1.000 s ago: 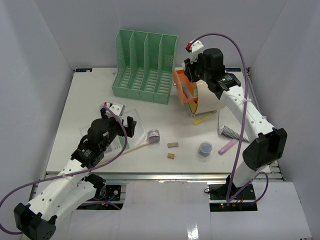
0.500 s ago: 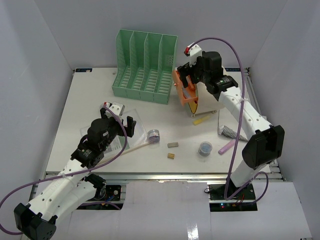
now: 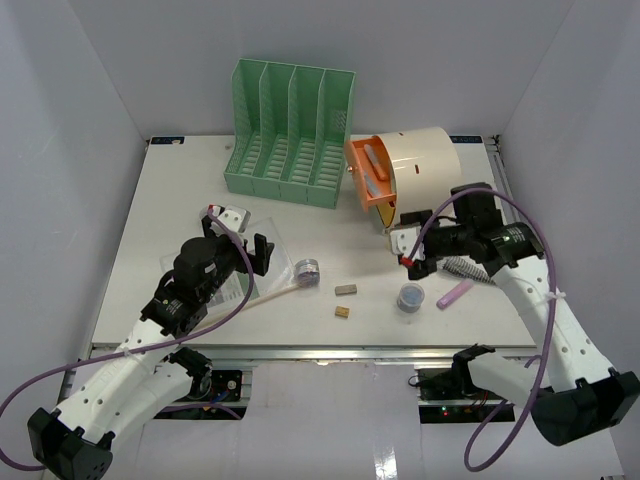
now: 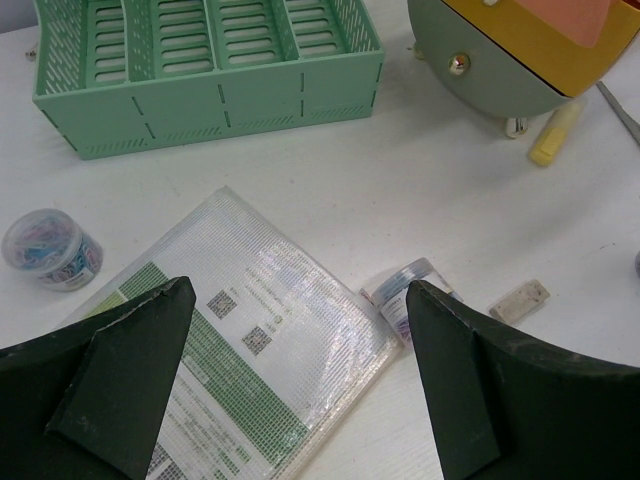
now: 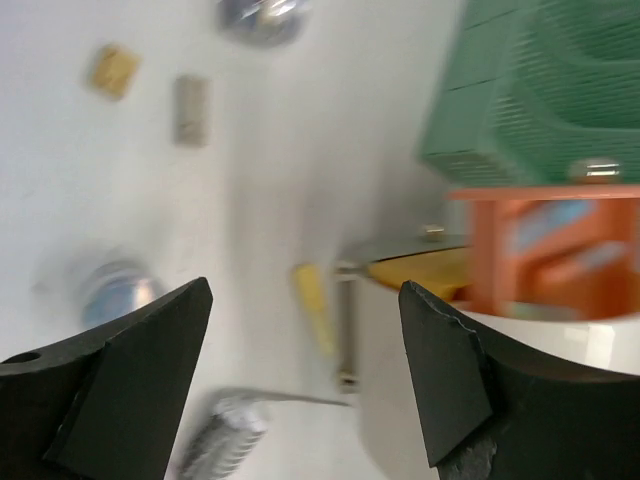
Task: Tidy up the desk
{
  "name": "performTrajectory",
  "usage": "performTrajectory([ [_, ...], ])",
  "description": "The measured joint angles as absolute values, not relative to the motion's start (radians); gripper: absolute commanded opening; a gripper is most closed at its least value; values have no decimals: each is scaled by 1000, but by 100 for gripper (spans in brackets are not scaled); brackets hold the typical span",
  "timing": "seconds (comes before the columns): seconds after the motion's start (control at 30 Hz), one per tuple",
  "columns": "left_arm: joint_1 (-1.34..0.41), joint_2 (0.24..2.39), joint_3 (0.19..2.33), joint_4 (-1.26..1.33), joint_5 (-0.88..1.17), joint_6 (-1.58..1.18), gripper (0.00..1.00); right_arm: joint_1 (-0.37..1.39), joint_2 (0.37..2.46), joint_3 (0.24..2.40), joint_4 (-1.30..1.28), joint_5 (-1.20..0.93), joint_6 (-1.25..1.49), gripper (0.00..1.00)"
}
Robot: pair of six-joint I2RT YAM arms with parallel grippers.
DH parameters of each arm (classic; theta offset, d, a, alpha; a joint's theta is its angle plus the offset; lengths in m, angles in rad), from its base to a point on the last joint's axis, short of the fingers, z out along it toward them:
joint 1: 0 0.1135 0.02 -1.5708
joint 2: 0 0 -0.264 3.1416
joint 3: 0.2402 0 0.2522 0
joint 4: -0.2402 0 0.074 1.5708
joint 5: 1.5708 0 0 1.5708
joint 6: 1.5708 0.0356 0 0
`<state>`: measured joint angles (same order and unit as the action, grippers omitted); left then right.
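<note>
The desk (image 3: 180,190) is a white tabletop strewn with small items. My left gripper (image 3: 235,240) hangs open over a clear mesh pouch (image 4: 230,340), with nothing between its fingers. My right gripper (image 3: 410,245) is open and empty, high above the desk in front of the cream drawer box (image 3: 425,165), whose orange drawer (image 3: 368,175) stands pulled out. In the blurred right wrist view, a yellow highlighter (image 5: 315,305) lies between the open fingers by the box's foot. A small jar (image 4: 412,290) lies beside the pouch.
A green file rack (image 3: 290,130) stands at the back. A grey eraser (image 3: 346,290), a tan block (image 3: 342,312), a dark jar (image 3: 410,296), a pink marker (image 3: 455,294) and a silver spiral piece (image 3: 462,265) lie near the front. A clip jar (image 4: 52,248) sits left of the pouch.
My right arm has swung away from the orange drawer, down and forward toward the desk in front of the box, and its gripper has opened. The left arm has not moved.
</note>
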<state>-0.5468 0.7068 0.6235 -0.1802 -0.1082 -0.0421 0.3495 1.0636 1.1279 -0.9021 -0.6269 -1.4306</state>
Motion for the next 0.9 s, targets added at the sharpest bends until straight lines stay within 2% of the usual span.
performTrajectory([
  [0.17,-547,707,624,-180,-90,-42,98,287,1113,927,-1016,-487,-1652,82],
  [0.4,-547,696,624,-181,-86,-42,98,214,1107,790,-1050,-329,-1851,81],
  [0.67,-547,693,624,-181,-81,-42,98,167,1165,675,-1006,-222,-1929,78],
  [0.9,-547,692,624,-181,-81,-42,98,96,1240,662,-928,-180,-1961,76],
])
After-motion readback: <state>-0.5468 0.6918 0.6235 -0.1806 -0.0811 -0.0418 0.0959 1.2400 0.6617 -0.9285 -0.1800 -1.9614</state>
